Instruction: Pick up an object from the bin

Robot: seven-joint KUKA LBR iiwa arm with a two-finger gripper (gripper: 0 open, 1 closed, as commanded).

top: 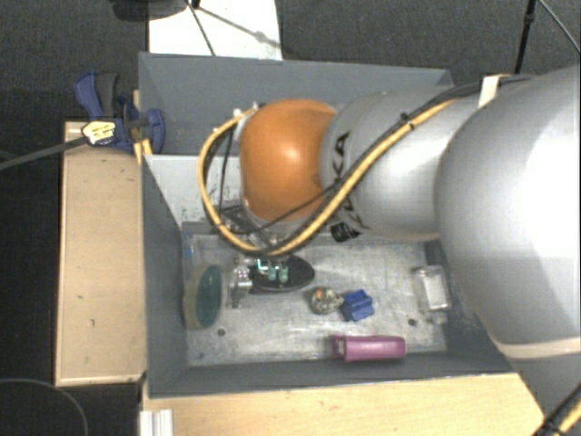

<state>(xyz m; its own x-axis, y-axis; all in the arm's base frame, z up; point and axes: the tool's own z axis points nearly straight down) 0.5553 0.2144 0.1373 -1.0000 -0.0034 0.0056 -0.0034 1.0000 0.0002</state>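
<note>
From the camera view, looking down, my arm [408, 180] comes in from the right and covers much of the back of the bin [272, 330]. The orange cover [286, 166] at my wrist, with the yellow cable [209, 166] looped round it, hangs over the back left part of the floor and hides what lies under it.

My pincer [255, 276] is low, below that cover, at the left middle of the floor. I cannot tell whether it is apart or together, because the wrist and its shadow block it from above. It stands over the left end of a flat black oval thing [289, 274], and I cannot tell whether it touches it. Nothing shows clamped in it.

Just to the left, near the left wall, lies a dark green oval disc [209, 298]. To the right of the black thing sits a small greyish lump [320, 300], and a small blue block [358, 306] lies just beside that. Nearer the front wall a purple tube [368, 347] lies on its side, apart from the others. At the right end, close under my arm, is a small clear piece [431, 289].
</note>
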